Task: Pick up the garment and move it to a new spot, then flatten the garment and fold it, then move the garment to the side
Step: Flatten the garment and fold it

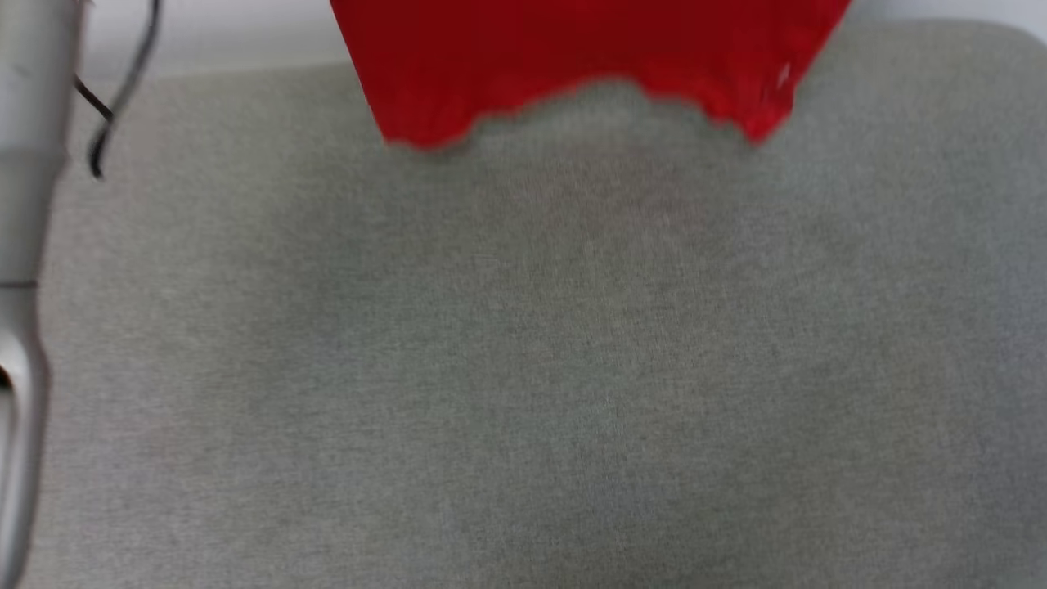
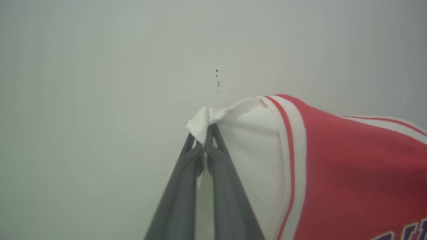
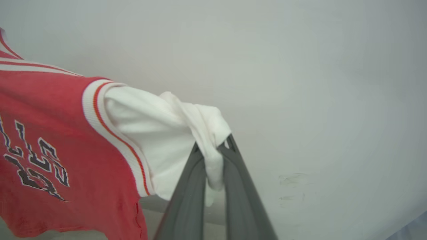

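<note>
The grey cloth-covered tabletop (image 1: 523, 368) lies bare across most of the head view, and over its far part hangs the garment (image 1: 572, 57), a red sheet whose wavy lower hem dangles just above or on the surface; the blur does not let one tell which. A pale forearm (image 1: 24, 245) rises along the left edge of that view with a dark cable (image 1: 123, 90) looping beside it. In the wrist views the shirt is stretched between the two arms against a plain pale wall (image 2: 100, 83), black white-edged lettering (image 3: 33, 160) on its chest. The left gripper (image 2: 202, 135) has its fingers clenched on the bunched tip of a white sleeve (image 2: 253, 143), and the right gripper (image 3: 213, 143) has its fingers pinched on the gathered end of the other white sleeve (image 3: 150, 133), a fold of cloth hanging down between them. Judged from this, the pick-up is done and the garment is aloft, spread by its sleeves, most likely in the carry to a new spot. Setting it down, smoothing it flat, folding it and shifting it aside all appear to be left to do
</note>
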Motion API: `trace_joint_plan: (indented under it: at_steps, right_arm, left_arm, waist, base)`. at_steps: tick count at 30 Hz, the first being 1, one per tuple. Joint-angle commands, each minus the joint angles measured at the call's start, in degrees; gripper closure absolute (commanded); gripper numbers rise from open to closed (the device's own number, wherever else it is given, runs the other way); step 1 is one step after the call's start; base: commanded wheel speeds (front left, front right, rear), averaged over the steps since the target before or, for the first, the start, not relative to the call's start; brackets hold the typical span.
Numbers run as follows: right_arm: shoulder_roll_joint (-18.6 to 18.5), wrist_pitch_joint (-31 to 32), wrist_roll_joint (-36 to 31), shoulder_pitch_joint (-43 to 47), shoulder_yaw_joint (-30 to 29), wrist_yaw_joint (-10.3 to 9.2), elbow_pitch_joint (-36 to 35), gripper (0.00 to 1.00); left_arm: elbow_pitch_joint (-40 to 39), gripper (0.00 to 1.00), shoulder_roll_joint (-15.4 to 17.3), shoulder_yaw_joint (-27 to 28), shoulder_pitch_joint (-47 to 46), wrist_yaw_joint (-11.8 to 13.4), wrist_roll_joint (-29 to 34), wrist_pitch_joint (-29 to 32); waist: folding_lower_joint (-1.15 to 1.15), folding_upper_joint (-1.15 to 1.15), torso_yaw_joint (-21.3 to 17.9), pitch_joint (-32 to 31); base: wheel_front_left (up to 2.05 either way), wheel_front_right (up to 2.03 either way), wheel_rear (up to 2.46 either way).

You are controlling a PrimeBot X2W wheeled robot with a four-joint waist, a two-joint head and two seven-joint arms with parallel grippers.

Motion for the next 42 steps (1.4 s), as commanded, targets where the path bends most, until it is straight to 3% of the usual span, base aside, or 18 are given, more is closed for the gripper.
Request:
trace_joint_plan:
  at_steps: [1, 11, 16, 22, 31, 38, 42]
  right_arm:
    - [0.4, -1.5, -0.6, -2.9, 0.4, -0.04, 0.9, 1.00]
    - [0.9, -7.9, 0.8, -13.9, 5.1, -0.04, 6.6, 1.00]
    - [1.8, -10.0, 3.6, -16.5, 9.5, -0.04, 10.3, 1.00]
    - [2.6, -11.8, 6.8, -16.8, 12.9, -0.04, 13.3, 1.00]
    - [1.2, -13.3, 12.5, -9.8, 18.5, -0.04, 13.9, 1.00]
    - [-1.8, -14.8, 17.3, 3.5, 23.0, -0.04, 9.7, 1.00]
    - [-4.1, -15.5, 19.8, 12.6, 24.2, -0.04, 6.3, 1.00]
  left_arm:
    - [0.9, 1.00, 0.7, 0.4, -2.7, 0.3, 0.5, -1.0]
    - [5.1, 1.00, 0.9, 1.4, -12.9, 0.0, 1.4, -5.8]
    - [8.1, 1.00, -0.2, 1.3, -14.1, -0.5, 0.7, -7.6]
    - [11.4, 1.00, -1.7, 1.3, -12.3, -1.7, -0.7, -9.1]
    - [15.1, 1.00, -2.6, 2.4, -4.9, -4.6, -4.1, -11.9]
    - [13.0, 1.00, -1.9, 3.9, 9.7, -6.6, -7.1, -14.2]
    - [9.5, 1.00, -1.6, 4.9, 21.2, -6.4, -8.8, -14.6]
  waist:
    - [0.00, 0.00, -1.3, 4.2]
    - [0.00, 0.00, -2.4, 14.6]
    - [0.00, 0.00, -2.0, 19.8]
    - [0.00, 0.00, -1.5, 21.7]
    - [0.00, 0.00, -0.2, 17.3]
    - [0.00, 0.00, 1.2, 8.6]
    - [0.00, 0.00, 1.6, 4.0]
  base:
    - [0.00, 0.00, 0.00]
    - [0.00, 0.00, 0.00]
    - [0.00, 0.00, 0.00]
    - [0.00, 0.00, 0.00]
    - [0.00, 0.00, 0.00]
    - [0.00, 0.00, 0.00]
    - [0.00, 0.00, 0.00]
